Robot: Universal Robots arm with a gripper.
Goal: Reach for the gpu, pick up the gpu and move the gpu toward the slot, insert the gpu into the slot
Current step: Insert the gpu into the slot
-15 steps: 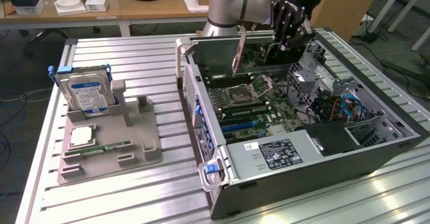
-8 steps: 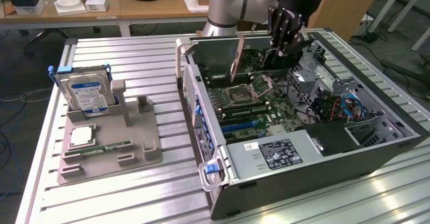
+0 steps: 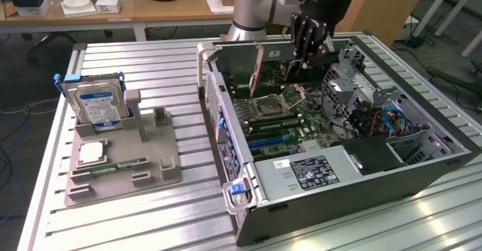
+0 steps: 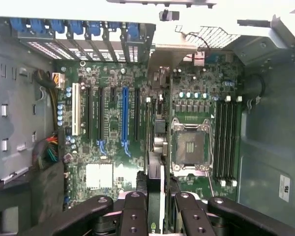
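While the gripper (image 3: pixel 308 64) reaches down into the open computer case (image 3: pixel 421 166), its two fingers (image 4: pixel 135 216) are closed onto the gpu (image 4: pixel 155 189), which stands upright and shows edge-on between them in the wrist view. That card hangs over the motherboard (image 4: pixel 113 98), in the lane between the blue expansion slot (image 4: pixel 124 118) and the CPU socket (image 4: pixel 189 145), one end toward the rear wall with its blue latches (image 4: pixel 69 27). Whether its lower edge touches a slot I cannot tell. Memory slots (image 4: pixel 226 140) lie beyond the socket. On the exterior view's left, well apart from the case, a grey holder (image 3: pixel 162 166) carries a hard drive (image 3: pixel 98 101).
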